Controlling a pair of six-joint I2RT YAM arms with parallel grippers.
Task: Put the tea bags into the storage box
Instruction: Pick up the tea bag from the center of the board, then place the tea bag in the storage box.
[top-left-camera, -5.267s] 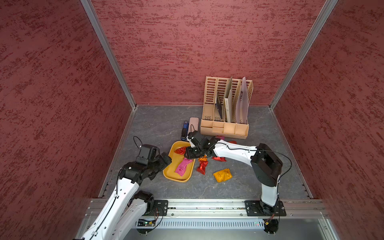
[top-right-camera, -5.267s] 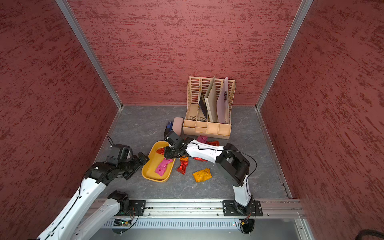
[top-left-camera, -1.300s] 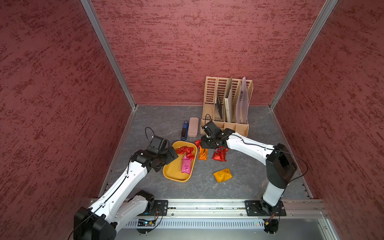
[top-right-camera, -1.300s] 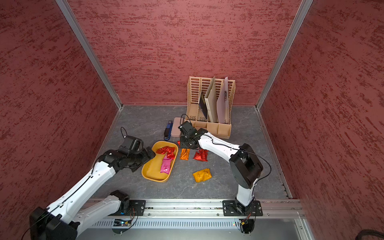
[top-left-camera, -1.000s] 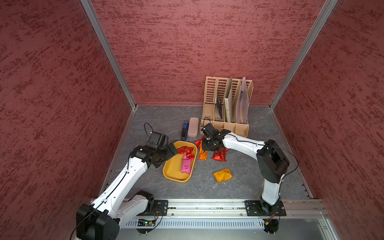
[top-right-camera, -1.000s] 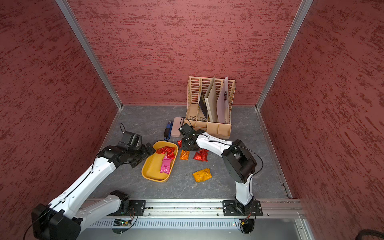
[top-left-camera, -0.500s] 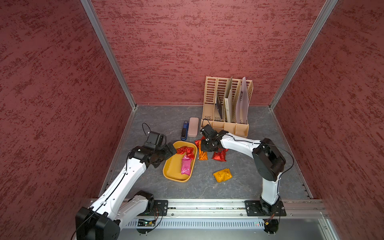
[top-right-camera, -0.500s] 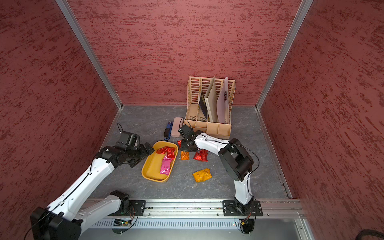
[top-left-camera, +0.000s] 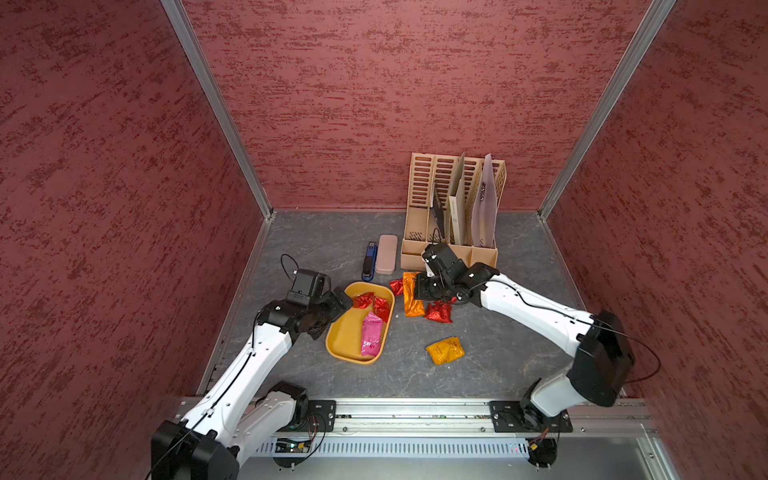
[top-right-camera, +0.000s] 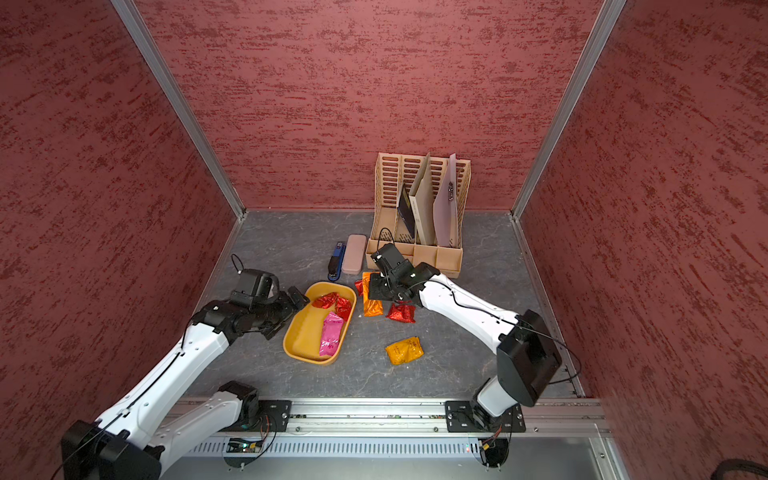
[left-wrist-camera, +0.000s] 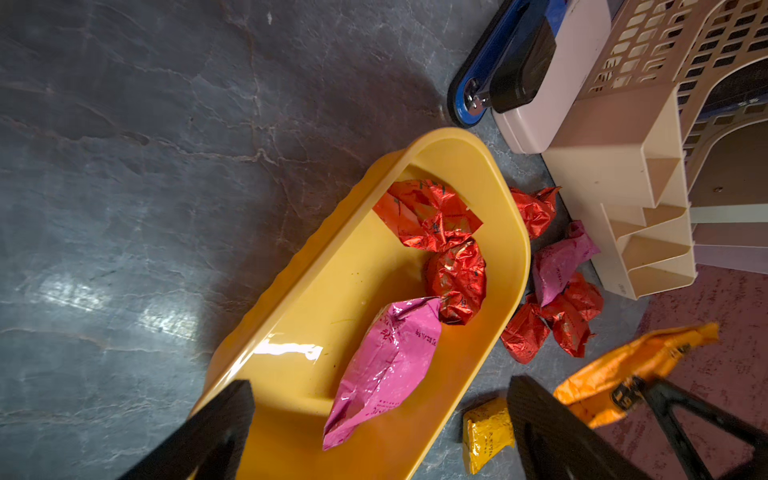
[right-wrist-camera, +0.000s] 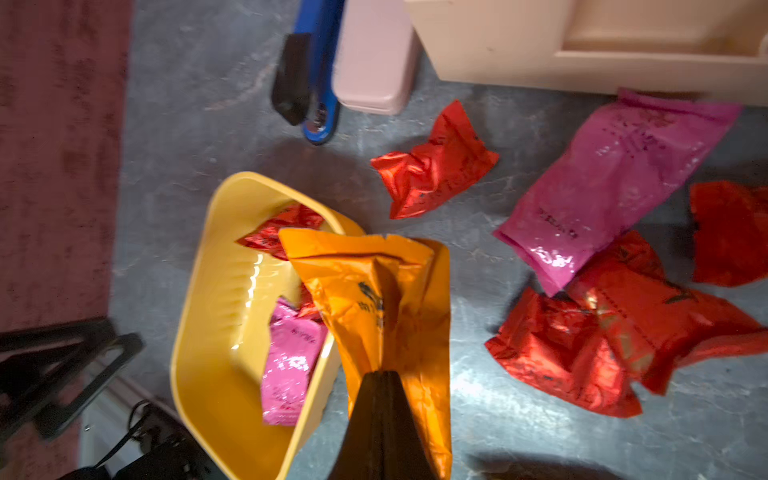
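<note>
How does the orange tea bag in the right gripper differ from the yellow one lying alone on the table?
The orange tea bag is pinched in the shut right gripper; the yellow tea bag lies free, with nothing touching it. The orange one is long and deep orange; the yellow one is shorter, squarer and paler. Both are crinkled foil, and neither lies in the storage box.

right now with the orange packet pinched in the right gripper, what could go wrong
1. The right gripper pinches only a crumpled end of the orange tea bag; the slick foil may slip out short of the storage box.
2. The open left gripper sits close to the box's rim; a bump could shift the box from under the drop.
</note>
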